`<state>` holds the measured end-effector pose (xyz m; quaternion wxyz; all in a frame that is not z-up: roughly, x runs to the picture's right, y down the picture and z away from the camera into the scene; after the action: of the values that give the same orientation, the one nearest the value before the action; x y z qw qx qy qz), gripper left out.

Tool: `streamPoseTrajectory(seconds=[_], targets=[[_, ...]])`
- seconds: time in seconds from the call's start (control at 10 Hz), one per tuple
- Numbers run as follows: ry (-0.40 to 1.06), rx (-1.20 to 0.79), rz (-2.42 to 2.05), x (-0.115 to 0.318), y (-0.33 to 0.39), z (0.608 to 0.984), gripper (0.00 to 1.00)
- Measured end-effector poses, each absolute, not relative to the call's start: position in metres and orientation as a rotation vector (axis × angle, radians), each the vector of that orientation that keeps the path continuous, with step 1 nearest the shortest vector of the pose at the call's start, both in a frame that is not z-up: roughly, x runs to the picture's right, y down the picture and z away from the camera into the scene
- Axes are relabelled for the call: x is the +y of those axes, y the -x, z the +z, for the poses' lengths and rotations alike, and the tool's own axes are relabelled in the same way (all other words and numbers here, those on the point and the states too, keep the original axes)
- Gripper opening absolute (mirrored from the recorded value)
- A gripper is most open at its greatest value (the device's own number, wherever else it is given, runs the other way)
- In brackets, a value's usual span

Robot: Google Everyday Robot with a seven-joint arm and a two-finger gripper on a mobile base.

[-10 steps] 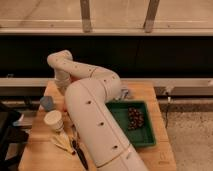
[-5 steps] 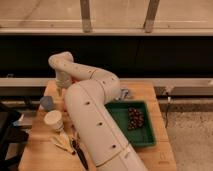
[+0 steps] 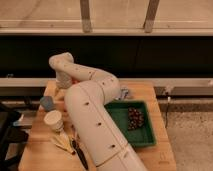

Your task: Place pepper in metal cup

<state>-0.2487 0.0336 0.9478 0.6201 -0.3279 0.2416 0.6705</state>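
My gripper (image 3: pixel 61 88) hangs at the end of the white arm, pointing down over the far left corner of the wooden table (image 3: pixel 155 100). Its jaws stand wide, and I can make out nothing between them. A small grey-blue metal cup (image 3: pixel 46 103) stands just in front of it and to the left. The pepper does not show in the camera view; the arm covers much of the table's left half.
A white cup (image 3: pixel 53 120) stands in front of the metal cup. Yellow items (image 3: pixel 62 143) and a dark utensil (image 3: pixel 80 153) lie near the front. A green tray (image 3: pixel 120 127) with dark grapes (image 3: pixel 135 118) fills the right side. A bluish cloth (image 3: pixel 125 93) lies behind it.
The wrist and gripper have dipped slightly toward the table's far left corner; nothing on the table has moved.
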Motion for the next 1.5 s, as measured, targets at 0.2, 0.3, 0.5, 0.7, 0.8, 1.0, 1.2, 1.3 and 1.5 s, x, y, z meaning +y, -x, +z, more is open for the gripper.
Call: streamPoseTrajectory(seconds=[0.2, 0.3, 0.5, 0.7, 0.8, 1.0, 1.2, 1.3, 1.5], targets=[[0.758, 0.561, 1.537, 0.036, 0.251, 0.951, 0.74], [0.759, 0.566, 1.534, 0.038, 0.251, 0.952, 0.74], [0.766, 0.576, 1.527, 0.043, 0.252, 0.955, 0.69], [0.771, 0.585, 1.51, 0.05, 0.255, 0.957, 0.49], [0.773, 0.587, 1.507, 0.052, 0.255, 0.958, 0.4], [0.773, 0.587, 1.503, 0.053, 0.253, 0.958, 0.17], [0.773, 0.584, 1.502, 0.054, 0.254, 0.958, 0.02], [0.771, 0.573, 1.502, 0.052, 0.255, 0.957, 0.0], [0.757, 0.53, 1.507, 0.037, 0.256, 0.944, 0.0]])
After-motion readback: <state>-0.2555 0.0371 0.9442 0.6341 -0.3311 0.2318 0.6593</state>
